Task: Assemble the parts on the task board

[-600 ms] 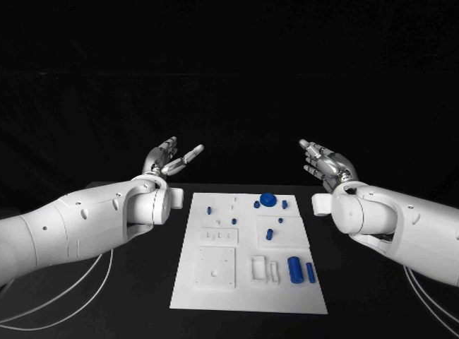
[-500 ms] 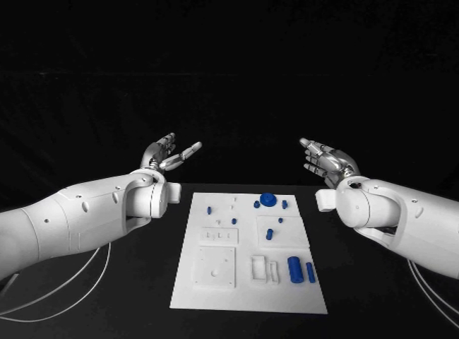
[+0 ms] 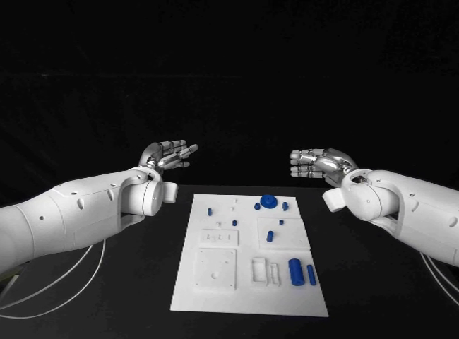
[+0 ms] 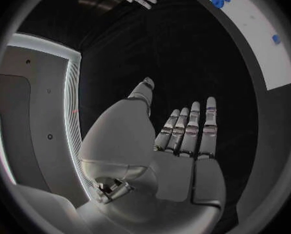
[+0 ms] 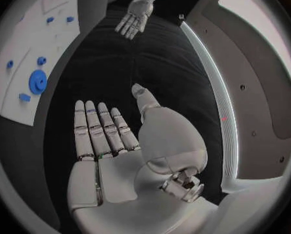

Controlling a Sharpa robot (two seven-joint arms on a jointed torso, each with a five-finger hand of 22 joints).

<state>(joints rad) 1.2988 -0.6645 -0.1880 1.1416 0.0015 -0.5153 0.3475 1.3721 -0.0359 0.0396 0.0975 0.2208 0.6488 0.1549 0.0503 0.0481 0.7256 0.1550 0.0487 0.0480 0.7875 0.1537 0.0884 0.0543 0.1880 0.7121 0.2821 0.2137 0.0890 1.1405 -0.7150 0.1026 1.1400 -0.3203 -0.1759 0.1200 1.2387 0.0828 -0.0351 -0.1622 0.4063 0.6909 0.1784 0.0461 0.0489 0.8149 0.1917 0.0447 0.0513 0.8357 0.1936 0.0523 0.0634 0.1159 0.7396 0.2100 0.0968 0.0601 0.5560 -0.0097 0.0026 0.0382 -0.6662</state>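
Observation:
The white task board (image 3: 248, 296) lies in the middle of the black table, with small blue parts on it: a round disc (image 3: 267, 198) near its far edge and two cylinders (image 3: 294, 270) near the front right. My left hand (image 3: 167, 155) hovers above the table beyond the board's far left corner, fingers straight and together, holding nothing. My right hand (image 3: 315, 162) hovers beyond the far right corner, palm turned inward, fingers extended and empty. The left wrist view has the flat open palm (image 4: 184, 140); the right wrist view has the other palm (image 5: 103, 132), with the board (image 5: 28, 47) beside it.
Thin white cables (image 3: 87, 279) trail on the table by my left arm. Bare black tabletop surrounds the board on both sides. A pale curved edge runs past the right hand in the right wrist view.
Both hands have rotated at the wrist, fingers now pointing inward toward each other rather than upward. The arms have stayed at about the same height. Parts on the board have not moved.

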